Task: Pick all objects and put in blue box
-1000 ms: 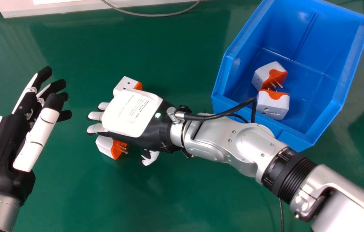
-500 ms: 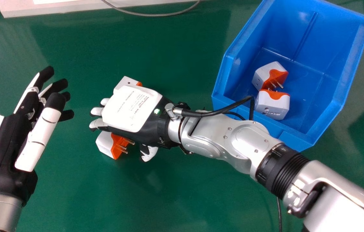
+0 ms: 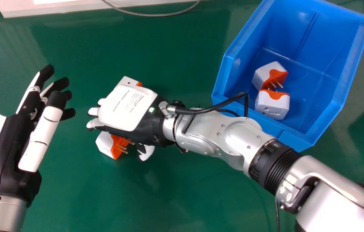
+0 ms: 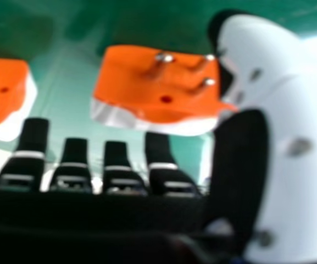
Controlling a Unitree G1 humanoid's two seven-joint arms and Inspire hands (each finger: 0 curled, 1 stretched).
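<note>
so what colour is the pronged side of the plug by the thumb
Orange pronged side, clearest in the right hand view.

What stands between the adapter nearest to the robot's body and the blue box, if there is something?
In the head view, the right hand and forearm lie across the line from that adapter to the blue box, whose raised wall is also in the way. No other object is visible there, though the arm hides part of it.

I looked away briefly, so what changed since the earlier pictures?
The right hand has shifted slightly leftward and away from the robot; the left hand slightly rightward. Nothing was visibly grasped or released. The near adapter and far adapter on the table, and two adapters in the blue box, stayed put.
</note>
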